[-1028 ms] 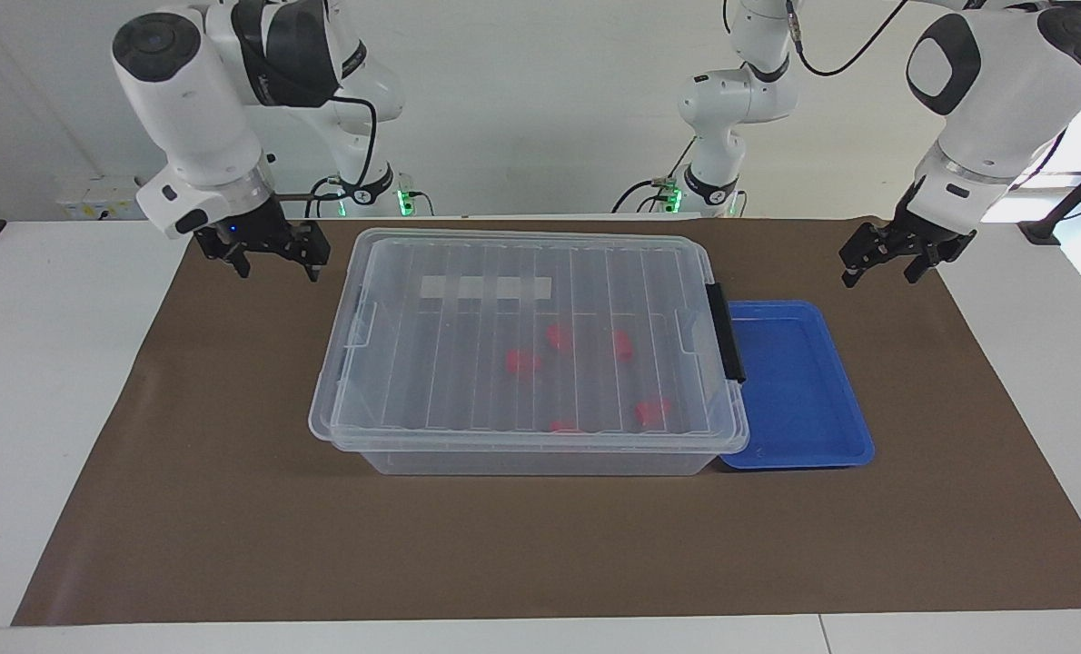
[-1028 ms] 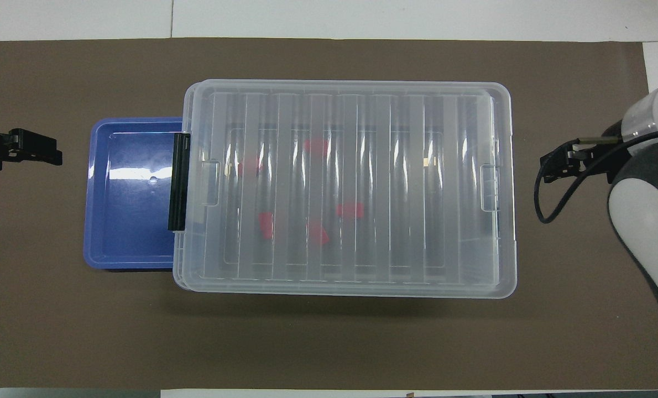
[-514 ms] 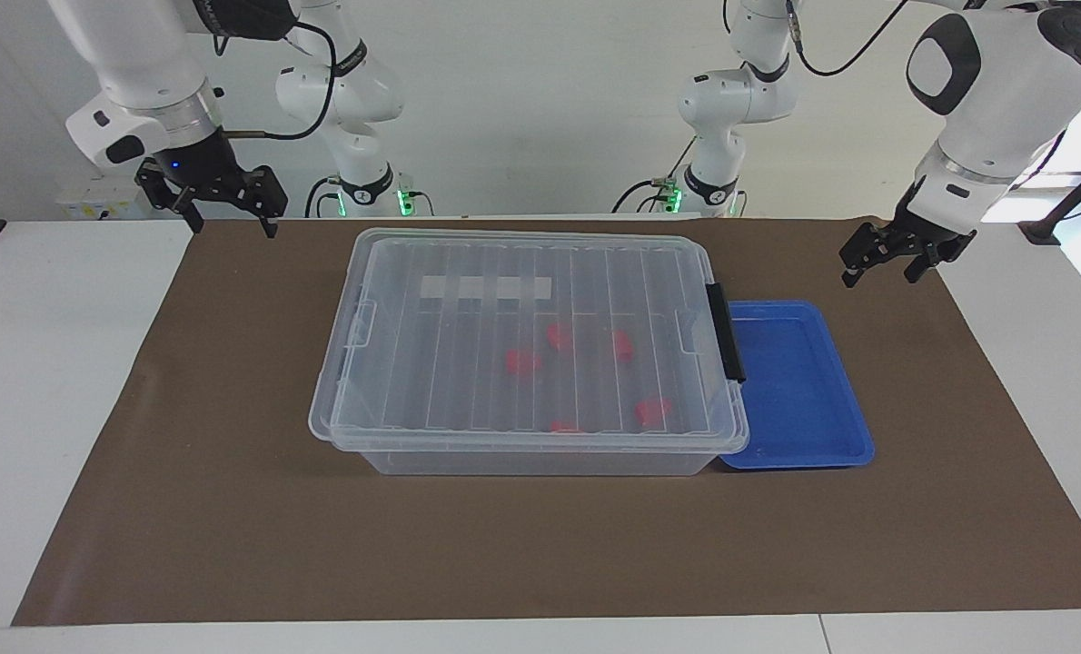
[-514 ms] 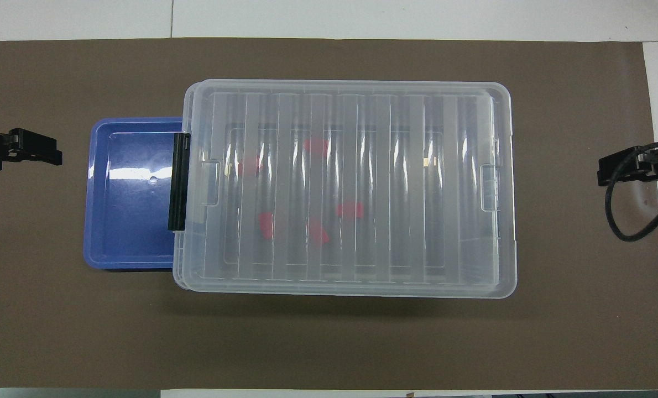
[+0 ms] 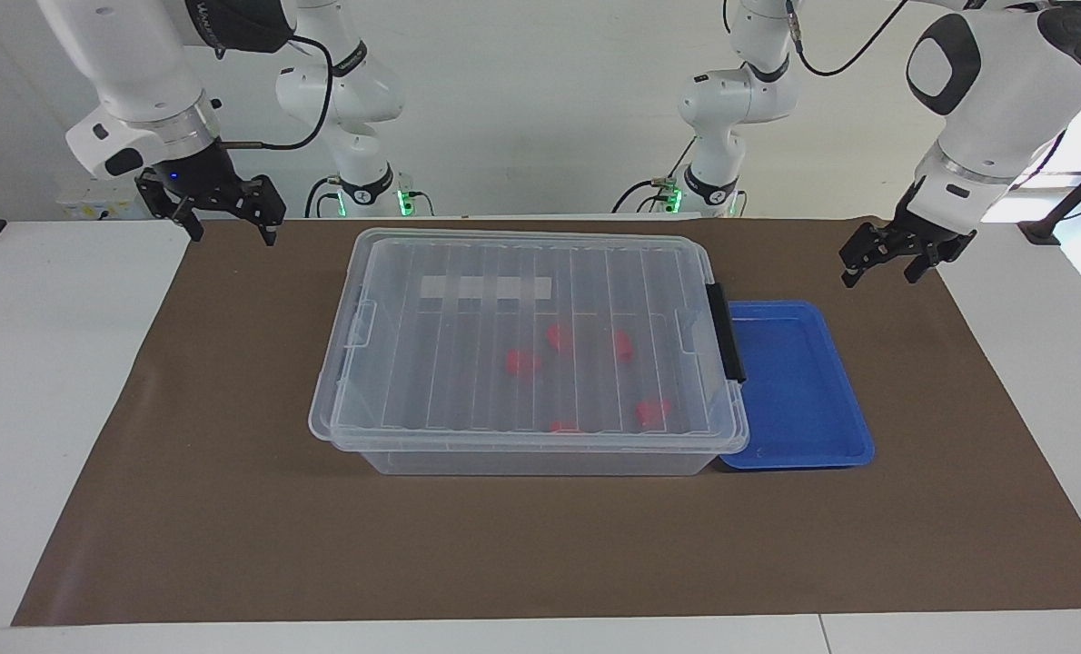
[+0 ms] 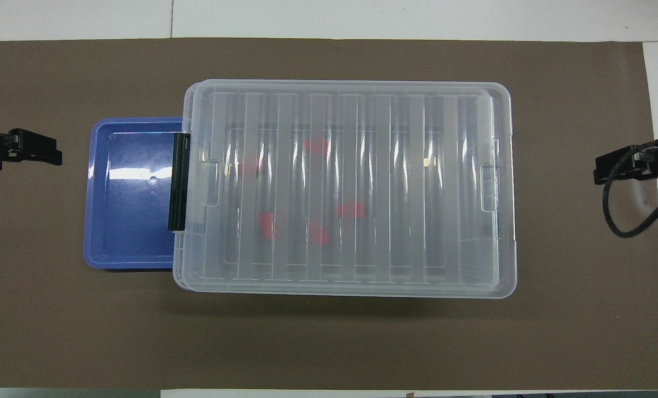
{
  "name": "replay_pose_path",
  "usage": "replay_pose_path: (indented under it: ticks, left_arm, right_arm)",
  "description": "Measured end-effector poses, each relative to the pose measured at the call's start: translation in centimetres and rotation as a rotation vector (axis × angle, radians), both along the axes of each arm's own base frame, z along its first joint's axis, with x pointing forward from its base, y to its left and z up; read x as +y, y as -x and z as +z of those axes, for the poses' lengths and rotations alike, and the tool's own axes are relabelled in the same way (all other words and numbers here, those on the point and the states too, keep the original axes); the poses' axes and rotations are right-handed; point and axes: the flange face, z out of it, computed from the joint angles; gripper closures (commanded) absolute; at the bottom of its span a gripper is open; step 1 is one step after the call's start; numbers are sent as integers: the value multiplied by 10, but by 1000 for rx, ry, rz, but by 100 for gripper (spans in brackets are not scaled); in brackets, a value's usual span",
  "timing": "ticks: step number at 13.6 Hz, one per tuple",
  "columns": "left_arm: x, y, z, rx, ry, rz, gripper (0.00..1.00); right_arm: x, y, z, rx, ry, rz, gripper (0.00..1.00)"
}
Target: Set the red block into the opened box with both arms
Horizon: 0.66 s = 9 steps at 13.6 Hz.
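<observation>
The box (image 5: 540, 461) is a large clear bin in the middle of the brown mat, and its ribbed clear lid (image 5: 468, 300) lies shut on top. Through the lid I see several red blocks (image 5: 522, 361) scattered on the box floor (image 6: 350, 210). My right gripper (image 5: 232, 232) hangs open and empty over the middle of the mat's side edge off the right arm's end of the box (image 6: 602, 170). Over the mat by the blue tray, my left gripper (image 5: 878, 272) is open too and holds nothing (image 6: 50, 156).
A shallow blue tray (image 5: 804, 391) lies against the box's black-handled end (image 5: 729, 336), toward the left arm's end of the table, with nothing showing in it (image 6: 130, 221). Brown mat (image 5: 232, 527) covers the white table.
The right arm has risen and drawn back from the box's end toward the middle of the mat's side edge. The left arm, box and blocks have stayed put.
</observation>
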Motion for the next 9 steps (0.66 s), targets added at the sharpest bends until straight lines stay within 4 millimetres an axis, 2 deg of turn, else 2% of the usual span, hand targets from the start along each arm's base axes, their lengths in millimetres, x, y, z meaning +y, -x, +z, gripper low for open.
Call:
replay_pose_path:
  ticks: [9]
  left_arm:
    - [0, 0, 0, 0, 0, 0, 0]
  right_arm:
    - [4, -1, 2, -7, -7, 7, 0]
